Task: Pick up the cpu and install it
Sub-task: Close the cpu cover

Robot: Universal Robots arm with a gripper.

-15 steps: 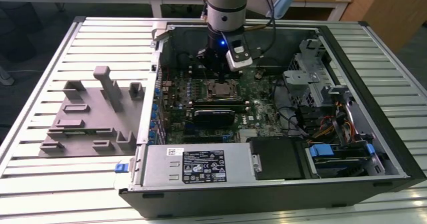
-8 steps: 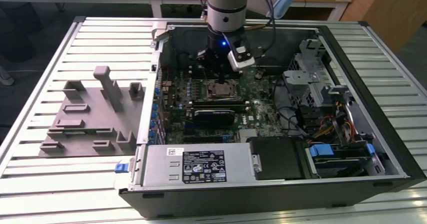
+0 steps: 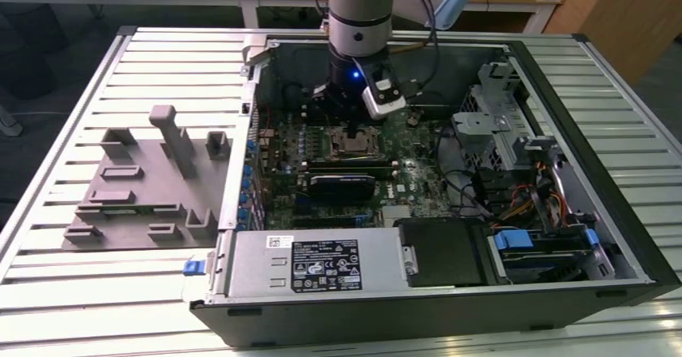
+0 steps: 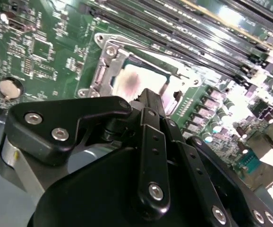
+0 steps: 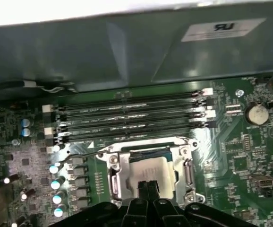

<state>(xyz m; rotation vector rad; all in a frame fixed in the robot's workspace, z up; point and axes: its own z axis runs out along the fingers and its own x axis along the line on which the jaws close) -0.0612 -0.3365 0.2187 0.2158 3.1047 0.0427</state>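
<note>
The cpu (image 5: 148, 170), a square chip with a silvery top plate, lies flat inside the metal socket frame (image 5: 112, 163) on the green motherboard. It has a reddish smear on its plate in the second wrist view (image 4: 139, 80). In the exterior view the cpu (image 3: 353, 142) sits in the middle of the open computer case. My gripper (image 5: 147, 185) hangs straight above it, its two black fingers pressed together with the tips over the chip. Whether the tips touch the plate I cannot tell. The gripper (image 3: 349, 124) holds nothing.
Several memory slots (image 5: 127, 118) run beside the socket. A black heatsink block (image 3: 341, 185) lies just beyond it towards the power supply (image 3: 309, 265). Drive cages and cables (image 3: 512, 181) fill the exterior view's right. A grey tray (image 3: 139, 189) rests on the slatted table outside the case.
</note>
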